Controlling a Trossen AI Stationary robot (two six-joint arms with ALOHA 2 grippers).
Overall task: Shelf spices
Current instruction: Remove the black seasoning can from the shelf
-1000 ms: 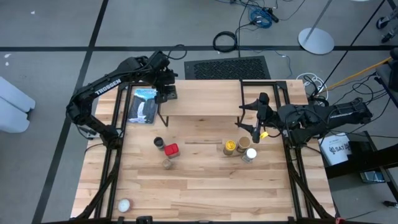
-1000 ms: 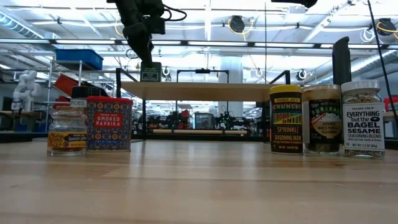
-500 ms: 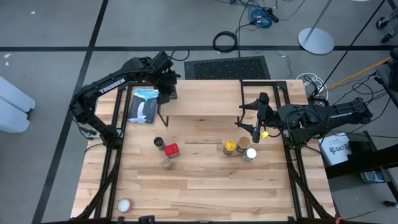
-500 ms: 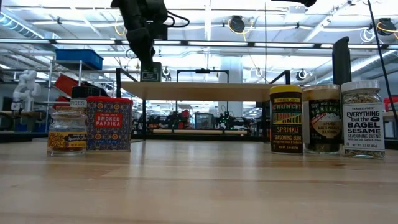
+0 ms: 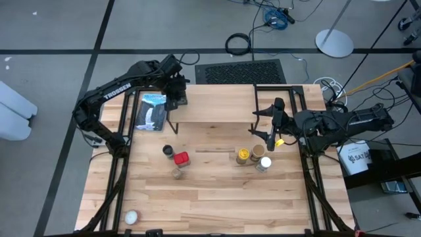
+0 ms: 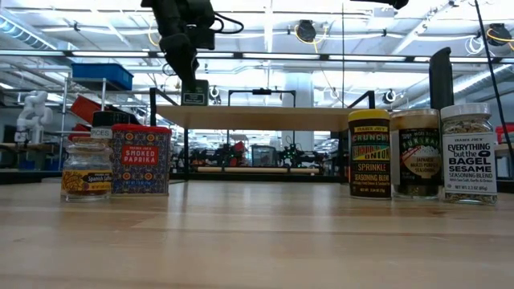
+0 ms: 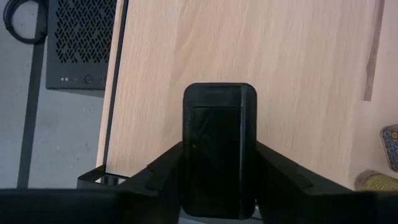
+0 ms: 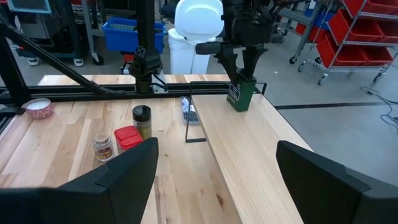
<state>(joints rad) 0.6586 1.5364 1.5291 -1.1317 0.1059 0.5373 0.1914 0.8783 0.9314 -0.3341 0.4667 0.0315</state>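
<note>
Since earlier, left end effector (image 7: 217,186) narrowed onto black square tin (image 7: 219,146) (atop shelf (image 5: 217,112)).

Bright, even overhead lighting; ceiling strip lights (image 6: 265,54) glare in the low view. Soft shadows lie on the desk (image 5: 217,191); the near desk surface blurs.

- High view: straight down on the whole bench (image 5: 217,191), both arms and the surrounding floor.
- Low view: at bench-top height, level, facing the room.
- Left wrist view: close over the shelf (image 7: 298,74), looking down.
- Right wrist view: looks along the shelf; shares the black square tin (image 8: 241,94) with the others.
</note>
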